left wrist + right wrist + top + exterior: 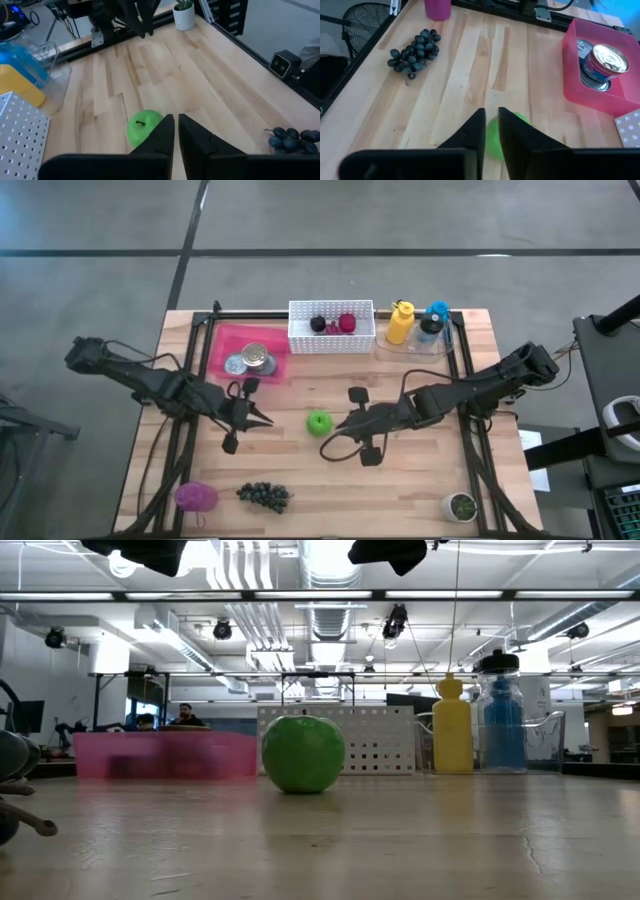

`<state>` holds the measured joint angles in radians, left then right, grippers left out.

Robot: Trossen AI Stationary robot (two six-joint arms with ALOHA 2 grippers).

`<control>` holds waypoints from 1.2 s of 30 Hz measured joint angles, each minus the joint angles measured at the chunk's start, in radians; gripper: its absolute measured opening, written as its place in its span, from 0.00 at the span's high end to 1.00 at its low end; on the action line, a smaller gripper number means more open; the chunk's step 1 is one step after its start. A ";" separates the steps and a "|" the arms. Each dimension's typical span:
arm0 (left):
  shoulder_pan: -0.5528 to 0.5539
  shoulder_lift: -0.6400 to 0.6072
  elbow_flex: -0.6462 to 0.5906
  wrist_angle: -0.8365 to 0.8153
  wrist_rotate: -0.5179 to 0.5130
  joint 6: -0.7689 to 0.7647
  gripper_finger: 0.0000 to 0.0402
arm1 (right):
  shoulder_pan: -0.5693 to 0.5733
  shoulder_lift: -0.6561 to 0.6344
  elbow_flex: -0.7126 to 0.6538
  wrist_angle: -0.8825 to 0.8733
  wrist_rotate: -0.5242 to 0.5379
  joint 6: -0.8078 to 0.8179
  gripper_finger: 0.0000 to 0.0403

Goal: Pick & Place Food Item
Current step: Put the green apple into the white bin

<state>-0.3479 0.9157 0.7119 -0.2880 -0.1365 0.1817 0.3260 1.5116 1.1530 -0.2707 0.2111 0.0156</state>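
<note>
A green apple rests on its underside on the wooden table, near the middle; the low view shows the apple standing alone. My left gripper hangs to the apple's left with its fingers shut, and in the left wrist view the apple lies just beyond my left gripper. My right gripper hangs close to the apple's right side, also shut. Its wrist view shows the apple partly hidden behind my right gripper. Both grippers sit above table height.
A pink tray holding cans and a white perforated basket stand at the far edge, with a yellow bottle and a blue bottle to their right. Dark grapes, a purple object and a small potted plant lie near the front edge.
</note>
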 joint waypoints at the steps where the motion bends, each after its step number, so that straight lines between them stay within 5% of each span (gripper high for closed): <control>1: 0.000 -0.006 -0.010 0.008 -0.003 0.000 0.93 | 0.000 0.000 0.000 0.000 0.000 -0.001 0.86; 12: -0.001 -0.010 -0.012 0.015 -0.003 0.000 0.93 | -0.062 0.144 0.005 0.082 -0.005 -0.016 0.68; 36: -0.002 -0.009 -0.012 0.014 -0.003 -0.001 0.93 | -0.183 0.319 0.012 0.178 -0.137 0.042 0.77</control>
<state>-0.3500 0.9066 0.6994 -0.2743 -0.1390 0.1810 0.1432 1.8308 1.1649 -0.0929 0.0746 0.0572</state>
